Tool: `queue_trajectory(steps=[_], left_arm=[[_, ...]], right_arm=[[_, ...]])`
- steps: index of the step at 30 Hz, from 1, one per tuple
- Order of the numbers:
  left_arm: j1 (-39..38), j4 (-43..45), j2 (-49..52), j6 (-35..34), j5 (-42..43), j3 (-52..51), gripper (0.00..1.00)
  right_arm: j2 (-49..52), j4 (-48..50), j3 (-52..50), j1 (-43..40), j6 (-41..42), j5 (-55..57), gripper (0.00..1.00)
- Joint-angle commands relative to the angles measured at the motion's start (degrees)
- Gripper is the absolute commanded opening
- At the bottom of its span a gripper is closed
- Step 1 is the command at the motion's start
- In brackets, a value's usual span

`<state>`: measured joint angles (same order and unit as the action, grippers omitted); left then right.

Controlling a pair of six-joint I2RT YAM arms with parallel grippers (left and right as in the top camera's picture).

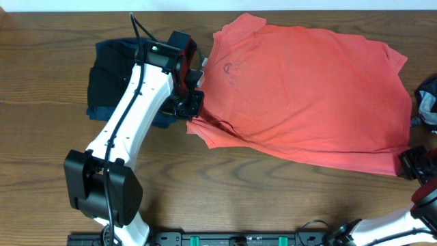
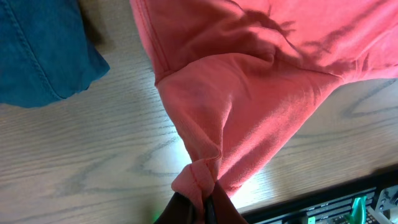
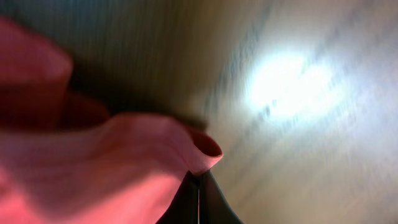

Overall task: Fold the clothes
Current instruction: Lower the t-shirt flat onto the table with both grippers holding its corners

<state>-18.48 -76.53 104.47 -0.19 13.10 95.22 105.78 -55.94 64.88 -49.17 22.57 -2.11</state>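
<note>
Two claws of mine are both pinched on the same garment. My left claw [image 1: 194, 108] is clamped on a bunched fold at the left edge of the coral-red T-shirt [image 1: 307, 96]. In the left wrist view the cloth [image 2: 249, 93] gathers into a small knot right at my closed fingertips [image 2: 200, 208] and rises a little off the wood. My right claw [image 1: 412, 164] is shut on the shirt's lower right corner. In the right wrist view that corner [image 3: 93, 168] curls over just above the meeting fingers [image 3: 199, 199], though the picture is blurred.

The shirt lies spread across the middle and right of the wooden surface [image 1: 273, 198], mostly flat, with wrinkles fanning out from my left grip. A faint dark mark [image 1: 231, 68] shows near its upper left. Just beside the shirt, under my left arm, sit a folded black garment [image 1: 104, 82] and a folded navy-blue garment [image 2: 43, 50], the blue one near the shirt's edge but apart from it
</note>
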Motion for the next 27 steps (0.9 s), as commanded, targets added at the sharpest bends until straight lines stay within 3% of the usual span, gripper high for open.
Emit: queue_trajectory(steps=[1, 11, 27], left_arm=[[0.15, -0.59, -0.37, -0.46, -0.79, -0.2, 0.07], [0.17, -0.22, -0.37, -0.46, -0.79, -0.2, 0.06], [0.13, 7.96, -0.33, -0.46, -0.72, -0.2, 0.06]], right_arm=[[-5.51, -2.58, 3.34, -0.72, -0.55, 0.15, 0.01], [-18.1, -5.11, 6.75, -0.68, 0.15, 1.2, 0.01], [-10.36, 5.44, 6.67, 4.2, 1.2, -5.9, 0.01]])
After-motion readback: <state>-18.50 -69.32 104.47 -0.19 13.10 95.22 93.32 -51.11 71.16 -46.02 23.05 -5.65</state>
